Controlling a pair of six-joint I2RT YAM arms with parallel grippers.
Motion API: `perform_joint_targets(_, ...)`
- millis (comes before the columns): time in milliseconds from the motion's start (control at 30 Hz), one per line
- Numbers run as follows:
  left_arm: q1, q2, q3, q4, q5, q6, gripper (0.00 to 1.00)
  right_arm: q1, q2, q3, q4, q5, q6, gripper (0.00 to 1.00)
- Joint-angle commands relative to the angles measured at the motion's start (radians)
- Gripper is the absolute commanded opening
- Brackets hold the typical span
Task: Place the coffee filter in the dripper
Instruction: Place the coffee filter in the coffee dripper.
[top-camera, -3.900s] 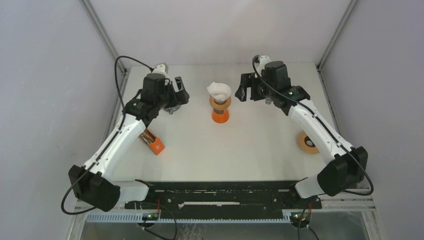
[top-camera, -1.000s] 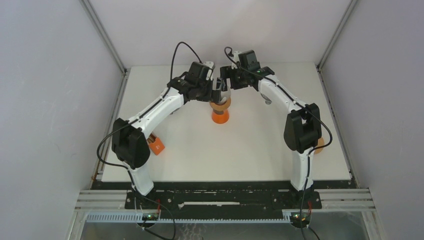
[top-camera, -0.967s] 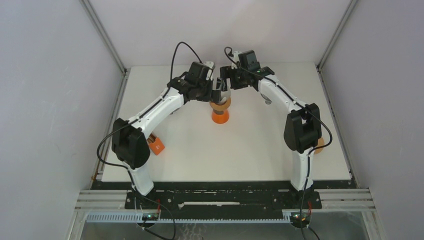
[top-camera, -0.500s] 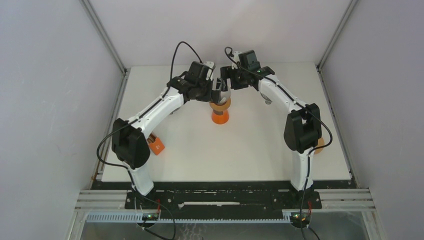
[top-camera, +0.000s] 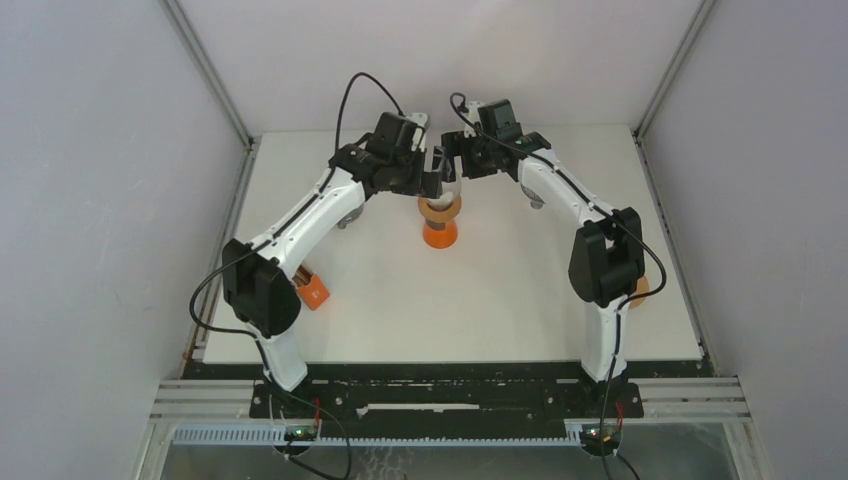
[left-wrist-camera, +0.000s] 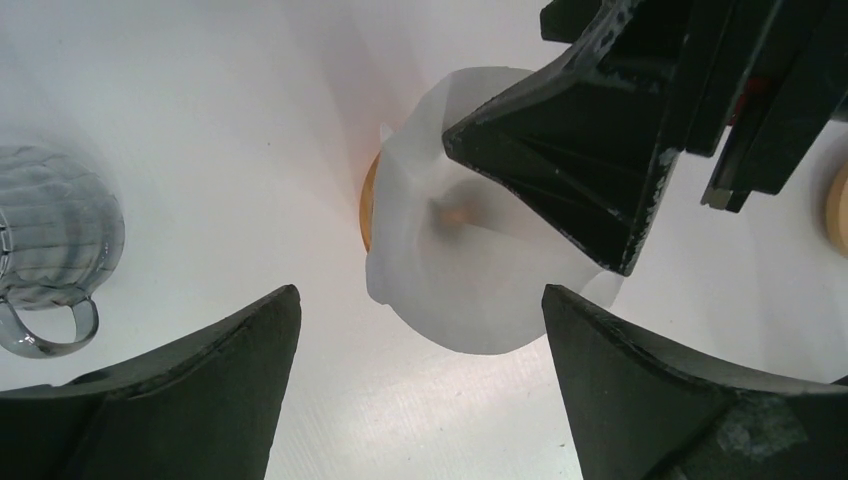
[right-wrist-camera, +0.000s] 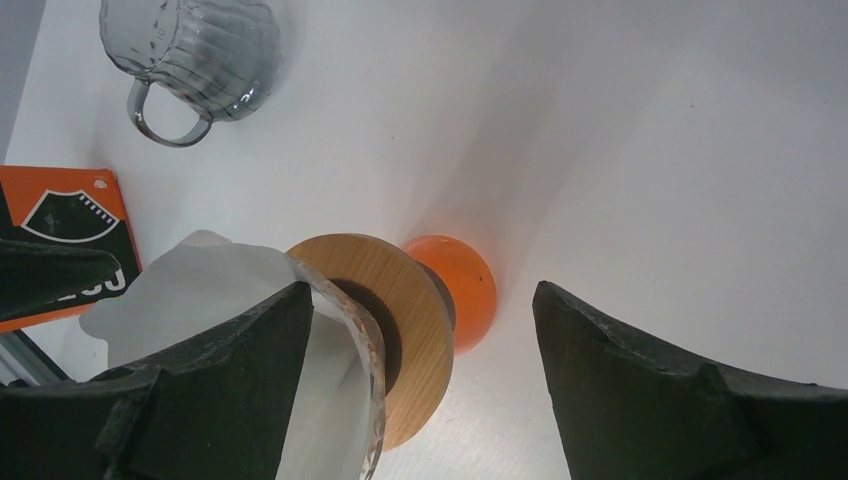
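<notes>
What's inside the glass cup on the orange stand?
A white paper filter sits in the dripper. A finger of the right gripper covers part of it; the paper hides the dripper's bottom.

In the top view the left fingers (top-camera: 432, 183) and right fingers (top-camera: 455, 166) cover only part of the coffee filter (top-camera: 445, 197). In the left wrist view the filter hides the dripper (left-wrist-camera: 366, 200) except a wooden sliver, and the left edge cuts off the glass jug (left-wrist-camera: 50, 235). The right elbow hides most of a wooden disc (top-camera: 641, 289) on the bench's right.

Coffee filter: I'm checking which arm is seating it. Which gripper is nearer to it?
Right. The right gripper has one finger seemingly against the coffee filter, which sits in the dripper. The left gripper hangs open above the filter, not touching.
</notes>
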Motion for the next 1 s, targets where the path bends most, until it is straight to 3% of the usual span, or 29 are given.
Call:
perform_joint_targets(0, 0.001, 0.001, 0.072, 0.003, -0.012, 0.003, 0.95, 0.0, -0.088, 0.017, 0.025, -0.016, -0.011, 0.89)
perform_joint_targets(967, 0.017, -0.029, -0.049, 0.025, -0.057, -0.011, 0.95, -0.002, -0.077, -0.053, 0.03, 0.063, -0.025, 0.89)
